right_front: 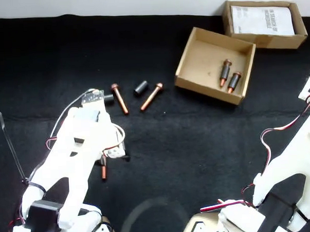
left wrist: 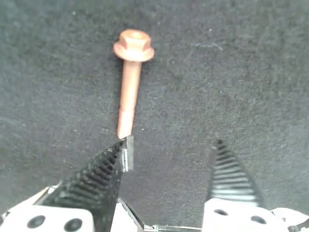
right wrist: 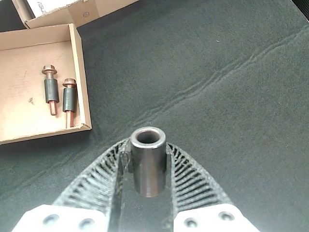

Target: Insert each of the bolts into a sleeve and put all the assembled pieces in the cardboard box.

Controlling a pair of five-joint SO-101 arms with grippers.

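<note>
My left gripper (left wrist: 170, 145) stands open just above the black mat. A copper bolt (left wrist: 130, 87) lies ahead of it, threaded tip beside one fingertip (left wrist: 120, 147) and outside the gap. The high view shows this bolt (right_front: 103, 172) under the left arm. My right gripper (right wrist: 148, 166) is shut on a dark sleeve (right wrist: 148, 159), held upright with its bore showing. The open cardboard box (right_front: 204, 57) holds two assembled pieces (right_front: 225, 72) (right_front: 234, 80); they also lie in the box (right wrist: 24, 77) in the right wrist view. Two loose bolts (right_front: 119, 98) (right_front: 151, 96) and a sleeve (right_front: 141, 87) lie mid-table.
A second sleeve (right_front: 109, 98) lies partly behind the left arm's wrist. Another cardboard box (right_front: 264, 26) with a printed sheet stands at the back right corner. The right arm (right_front: 296, 161) is raised at the front right. A black cable tie (right_front: 9, 145) lies at the left.
</note>
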